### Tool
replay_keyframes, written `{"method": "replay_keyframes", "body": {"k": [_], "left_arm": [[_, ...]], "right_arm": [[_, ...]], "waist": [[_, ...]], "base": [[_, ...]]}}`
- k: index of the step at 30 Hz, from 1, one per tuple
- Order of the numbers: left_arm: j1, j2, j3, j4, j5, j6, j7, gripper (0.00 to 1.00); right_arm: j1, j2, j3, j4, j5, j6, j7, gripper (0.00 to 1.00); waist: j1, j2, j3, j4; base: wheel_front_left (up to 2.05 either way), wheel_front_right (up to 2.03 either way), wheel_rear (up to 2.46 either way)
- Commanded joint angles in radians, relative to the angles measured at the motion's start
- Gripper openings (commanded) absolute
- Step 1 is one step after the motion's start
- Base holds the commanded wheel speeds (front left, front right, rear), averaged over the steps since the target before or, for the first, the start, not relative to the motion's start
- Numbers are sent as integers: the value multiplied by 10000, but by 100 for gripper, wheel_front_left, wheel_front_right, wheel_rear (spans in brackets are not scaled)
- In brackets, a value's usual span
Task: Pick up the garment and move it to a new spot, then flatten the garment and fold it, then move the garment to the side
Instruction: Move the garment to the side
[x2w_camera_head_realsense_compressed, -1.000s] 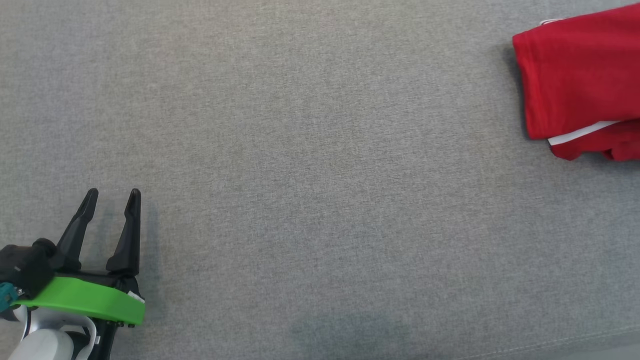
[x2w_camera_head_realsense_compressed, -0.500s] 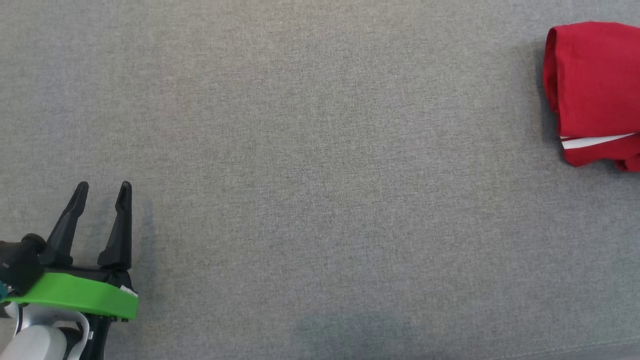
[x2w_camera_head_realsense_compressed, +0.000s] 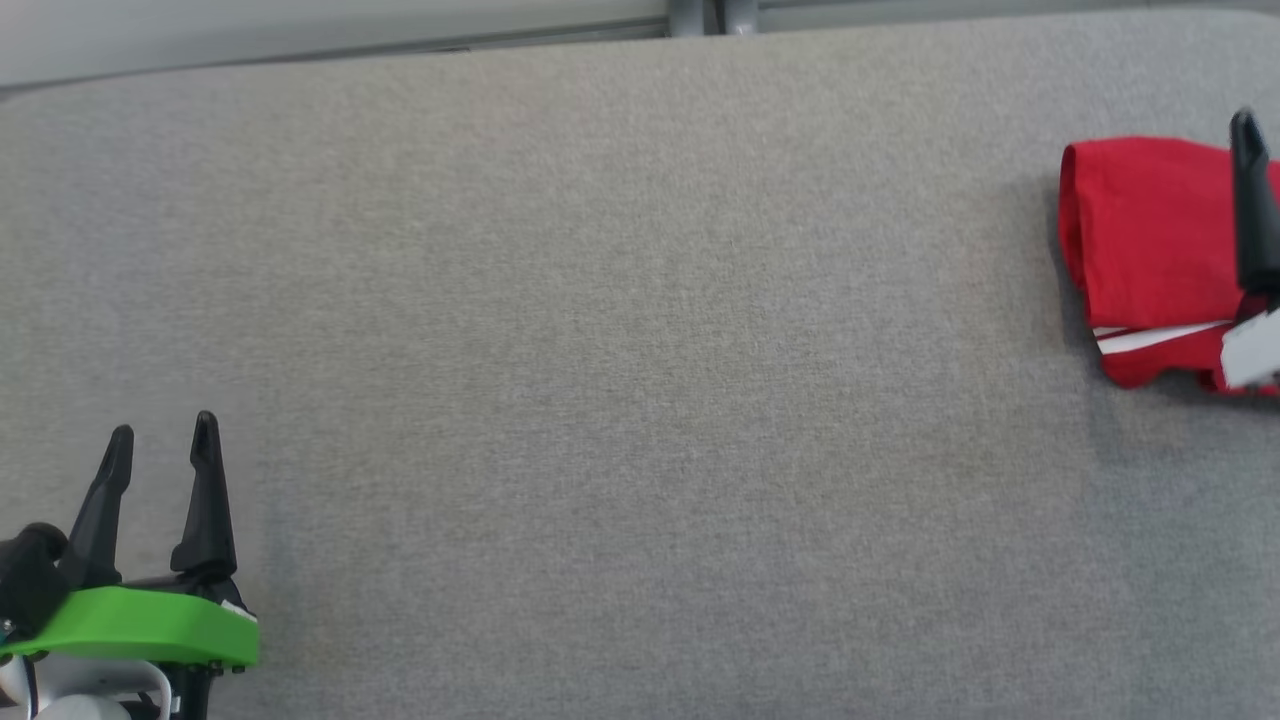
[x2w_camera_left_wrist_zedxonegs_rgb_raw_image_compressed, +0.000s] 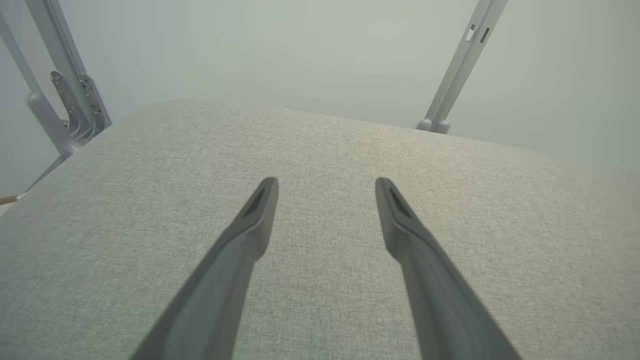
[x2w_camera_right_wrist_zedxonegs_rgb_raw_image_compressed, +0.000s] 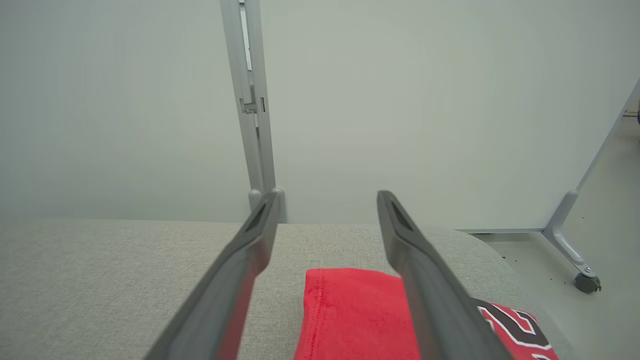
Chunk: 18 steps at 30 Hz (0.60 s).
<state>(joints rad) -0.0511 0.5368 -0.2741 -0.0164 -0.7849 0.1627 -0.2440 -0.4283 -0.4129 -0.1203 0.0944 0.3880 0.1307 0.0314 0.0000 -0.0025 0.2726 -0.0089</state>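
Now: garment (x2w_camera_head_realsense_compressed: 1150, 240), red, folded, lies at far right of bench (x2w_camera_head_realsense_compressed: 600, 300), near the rim. Right tool (x2w_camera_right_wrist_zedxonegs_rgb_raw_image_compressed: 326, 195) hangs just over it, fingers apart, nothing clamped; in wrist view the cloth sits below, toward the right-hand finger. Left tool (x2w_camera_head_realsense_compressed: 163, 430) well apart at lower left, also spread, empty. Right arm far nearer. Long axis hard to call: head view cuts off garment's right part, and one right finger (x2w_camera_head_realsense_compressed: 1250, 200) covers some. Print partly hidden. Finger-cloth contact: can't tell.

Right pincer (x2w_camera_right_wrist_zedxonegs_rgb_raw_image_compressed: 327, 196) spread wide over folded red garment (x2w_camera_right_wrist_zedxonegs_rgb_raw_image_compressed: 350, 315).
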Motion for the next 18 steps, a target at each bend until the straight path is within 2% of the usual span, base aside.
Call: {"method": "replay_keyframes", "body": {"k": [1, 4, 10, 12, 14, 16, 18], "left_arm": [[193, -121, 128, 123, 68, 87, -84, 100], [280, -229, 77, 434, 231, -25, -127, 100], [292, -438, -157, 1262, 485, -413, -184, 100], [381, -522, -270, 1558, 555, -552, -192, 100], [446, -549, -298, 1729, 602, -606, -199, 100], [553, -603, -315, 2009, 672, -720, -212, 100], [705, -664, -287, 2241, 733, -795, -220, 100]], "right_arm": [[667, 119, 16, -295, 32, -4, -287, 100], [1669, 389, 78, -539, -177, -2, -652, 100], [3292, 1443, -9, -467, -1075, 0, -1781, 100], [3674, 1930, -188, -250, -1291, -2, -2122, 100], [3862, 2081, -224, -102, -1482, 0, -2234, 100], [4097, 2494, -381, 223, -1742, -2, -2446, 100], [4312, 2634, -398, 526, -2562, 0, -2620, 100]], "waist": [[0, 25, -858, 617], [0, 25, -1303, 994], [0, 25, -1985, 1513], [0, 25, -2197, 1599], [0, 25, -2307, 1620], [0, 25, -2508, 1611], [0, 25, -2693, 1562]], "base": [[0, 0, 0], [0, 0, 0], [0, 0, 0], [0, 0, 0], [0, 0, 0], [0, 0, 0], [0, 0, 0]]}}
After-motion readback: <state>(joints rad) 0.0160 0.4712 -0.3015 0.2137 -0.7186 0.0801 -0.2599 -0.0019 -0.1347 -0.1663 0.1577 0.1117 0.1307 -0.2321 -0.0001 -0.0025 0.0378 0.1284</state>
